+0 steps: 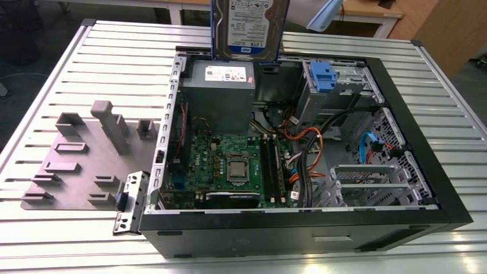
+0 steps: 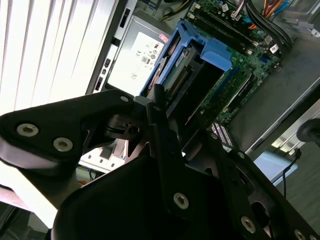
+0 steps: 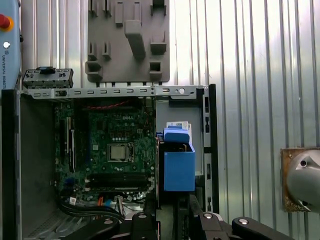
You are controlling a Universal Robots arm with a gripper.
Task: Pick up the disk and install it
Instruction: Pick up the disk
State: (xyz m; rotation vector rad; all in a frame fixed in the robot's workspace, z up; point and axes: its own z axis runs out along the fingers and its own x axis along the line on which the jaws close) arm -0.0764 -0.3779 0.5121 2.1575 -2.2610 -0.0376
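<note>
The blue-bracketed silver disk (image 1: 250,28) hangs upright, label showing, above the open case (image 1: 304,222).

Disk (image 1: 251,20): silvery metal body, glossy white-and-blue paper label (image 1: 245,35), smooth blue plastic bracket (image 2: 216,52). Table (image 1: 68,74): ribbed bare metal slats with a bright sheen. Computer case (image 1: 304,231): matt black outer shell, dull grey sheet-metal interior. Fixture plate (image 1: 76,168): matt grey plastic. Power supply (image 1: 220,103): grey metal with a white paper sticker (image 1: 225,73).

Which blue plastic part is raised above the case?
The one around the disk, held over the grey power supply; the other, a bare blue latch, sits inside the case.
</note>
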